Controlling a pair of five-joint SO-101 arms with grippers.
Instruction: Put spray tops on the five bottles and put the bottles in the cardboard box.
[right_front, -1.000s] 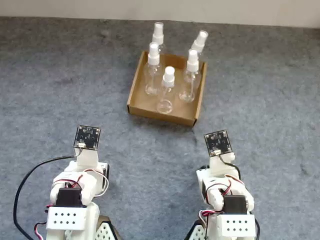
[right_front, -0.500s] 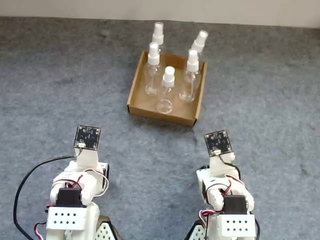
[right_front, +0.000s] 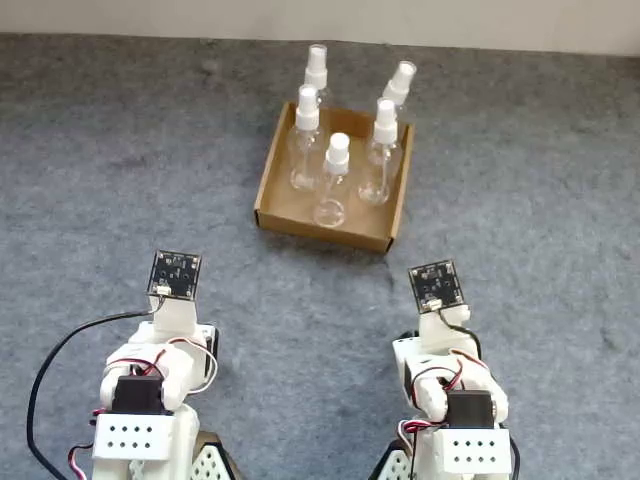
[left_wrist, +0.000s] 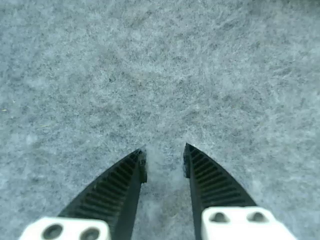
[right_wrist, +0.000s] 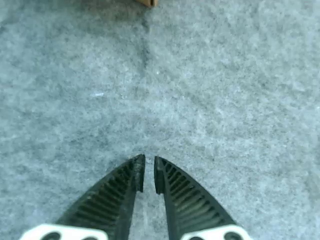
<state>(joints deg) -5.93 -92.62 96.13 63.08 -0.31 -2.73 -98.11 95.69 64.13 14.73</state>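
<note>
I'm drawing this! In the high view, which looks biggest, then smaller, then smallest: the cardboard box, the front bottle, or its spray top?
Largest: the cardboard box.
Next: the front bottle, standing inside it.
Smallest: its white spray top.

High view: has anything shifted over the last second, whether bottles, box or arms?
Nothing visibly changed. The five bottles stand upright with spray tops on at the cardboard box. The left arm and right arm sit folded at the near edge, as before.
</note>
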